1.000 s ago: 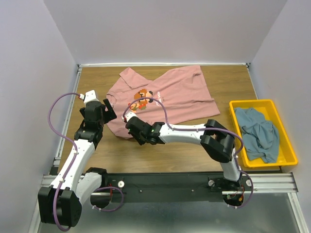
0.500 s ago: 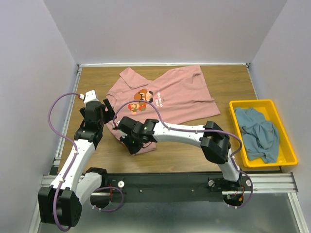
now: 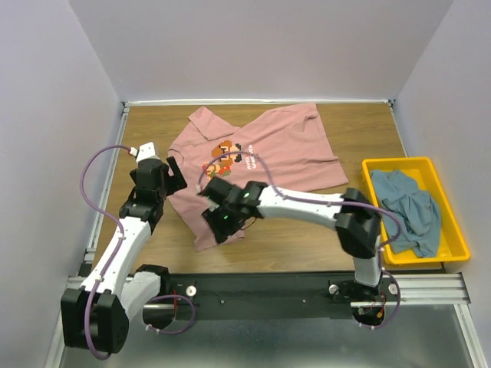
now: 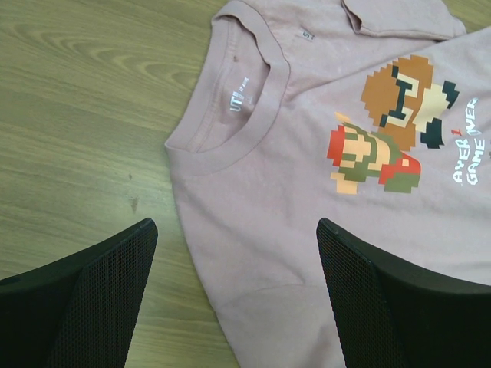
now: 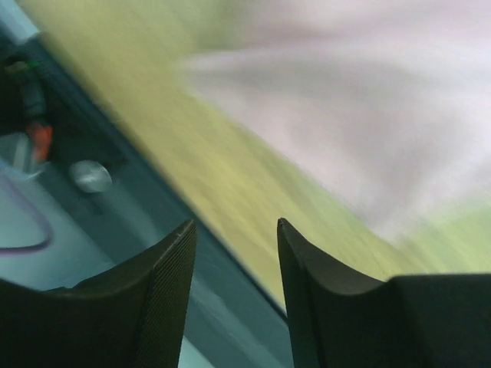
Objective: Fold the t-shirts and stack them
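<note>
The dusty-pink t-shirt point(image 3: 284, 149) with the orange-brown cartoon print lies spread on the table, one flap drawn toward the near edge. My left gripper point(image 3: 175, 175) is open and empty at the shirt's left edge. In the left wrist view it point(image 4: 238, 299) hovers over the pink cloth point(image 4: 291, 230) just below the collar. My right gripper point(image 3: 219, 226) is over the near flap. In the blurred right wrist view it point(image 5: 235, 226) is open with nothing between the fingers, the pink cloth point(image 5: 383, 115) beyond it. The blue-grey t-shirt point(image 3: 406, 211) lies crumpled in the bin.
The yellow plastic bin point(image 3: 414, 162) stands at the table's right edge. Bare wood shows left of the shirt point(image 4: 84, 115) and along the near edge. The black front rail point(image 3: 268, 287) runs under the arms. Grey walls close in the left, back and right.
The right gripper swept toward the near edge, then back a little to the right; the shirt's near-left flap now lies closer to the front. The left gripper shifted slightly.
</note>
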`<state>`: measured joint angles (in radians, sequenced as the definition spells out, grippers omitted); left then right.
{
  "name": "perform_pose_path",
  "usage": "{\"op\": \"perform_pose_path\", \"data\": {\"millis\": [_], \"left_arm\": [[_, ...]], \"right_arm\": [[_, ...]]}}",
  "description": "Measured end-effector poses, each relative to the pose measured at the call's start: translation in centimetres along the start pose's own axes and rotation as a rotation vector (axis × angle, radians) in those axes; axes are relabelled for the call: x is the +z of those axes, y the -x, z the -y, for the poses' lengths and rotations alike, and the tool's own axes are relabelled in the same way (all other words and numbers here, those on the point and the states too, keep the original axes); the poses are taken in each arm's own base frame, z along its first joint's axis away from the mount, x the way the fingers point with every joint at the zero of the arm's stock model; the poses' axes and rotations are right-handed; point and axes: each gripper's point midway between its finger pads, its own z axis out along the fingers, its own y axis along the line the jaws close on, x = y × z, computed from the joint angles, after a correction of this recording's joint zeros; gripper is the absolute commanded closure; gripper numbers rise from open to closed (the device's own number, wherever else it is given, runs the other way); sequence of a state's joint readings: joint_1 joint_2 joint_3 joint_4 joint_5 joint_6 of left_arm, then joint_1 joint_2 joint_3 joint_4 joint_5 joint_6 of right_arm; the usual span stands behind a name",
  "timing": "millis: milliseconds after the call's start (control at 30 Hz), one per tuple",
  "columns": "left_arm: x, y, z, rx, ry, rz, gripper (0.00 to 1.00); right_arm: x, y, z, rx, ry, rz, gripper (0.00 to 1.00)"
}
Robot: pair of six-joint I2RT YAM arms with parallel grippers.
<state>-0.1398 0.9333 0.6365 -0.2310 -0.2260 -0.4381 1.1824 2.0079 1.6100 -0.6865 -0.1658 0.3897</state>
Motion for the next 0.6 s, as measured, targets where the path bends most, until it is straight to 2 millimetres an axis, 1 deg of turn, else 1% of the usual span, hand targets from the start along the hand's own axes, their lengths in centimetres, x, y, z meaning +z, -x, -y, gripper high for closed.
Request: {"op": "perform_pose_path", "data": {"millis": [33,67,133,200,233,267,300,333,367,400,433,467,500,600], "left_arm": [[0.3,-0.4,0.2,0.002,-0.009,-0.016,0.08],[0.6,-0.9,0.2,0.004,-0.009,-0.037,0.08],[1.5,-2.2,0.4,0.007,-0.013,-0.092,0.09],[2.6,-4.3,0.6,0.003,-0.019,-0.174,0.09],[3.1,-5.3,0.7,0.001,-0.018,-0.21,0.09],[3.6,-6.5,0.7,-0.003,-0.013,-0.257,0.11],[4.1,-7.7,0.6,-0.006,-0.005,-0.3,0.12],[4.6,-9.0,0.6,-0.011,0.003,-0.346,0.14],[4.7,-9.5,0.5,-0.015,0.008,-0.366,0.14],[5.1,-10.5,0.4,-0.025,0.022,-0.401,0.15],[5.3,-11.0,0.3,-0.034,0.031,-0.419,0.17],[5.5,-11.5,0.3,-0.043,0.042,-0.436,0.18],[5.6,-11.4,0.4,-0.053,0.049,-0.436,0.19],[6.3,-11.0,0.5,-0.084,0.072,-0.431,0.2]], "right_arm": [[-1.4,0.0,2.3,0.042,-0.047,0.025,0.44],[-2.0,0.0,3.5,0.065,-0.074,0.035,0.43],[-5.3,0.7,10.1,0.199,-0.195,0.113,0.41],[-7.6,1.1,15.5,0.308,-0.296,0.173,0.4],[-9.0,1.1,18.9,0.377,-0.357,0.208,0.4],[-10.4,0.6,22.2,0.449,-0.418,0.237,0.4],[-11.6,-0.1,25.0,0.512,-0.472,0.256,0.4],[-12.4,-0.9,27.1,0.567,-0.506,0.265,0.4],[-13.0,-1.4,28.5,0.603,-0.525,0.276,0.4],[-13.7,-2.5,30.5,0.666,-0.552,0.293,0.4],[-14.0,-3.3,31.3,0.698,-0.564,0.295,0.4],[-14.2,-3.8,32.0,0.724,-0.572,0.301,0.4],[-14.4,-4.3,32.6,0.744,-0.578,0.313,0.4],[-14.1,-4.9,33.5,0.769,-0.572,0.334,0.4]]}}
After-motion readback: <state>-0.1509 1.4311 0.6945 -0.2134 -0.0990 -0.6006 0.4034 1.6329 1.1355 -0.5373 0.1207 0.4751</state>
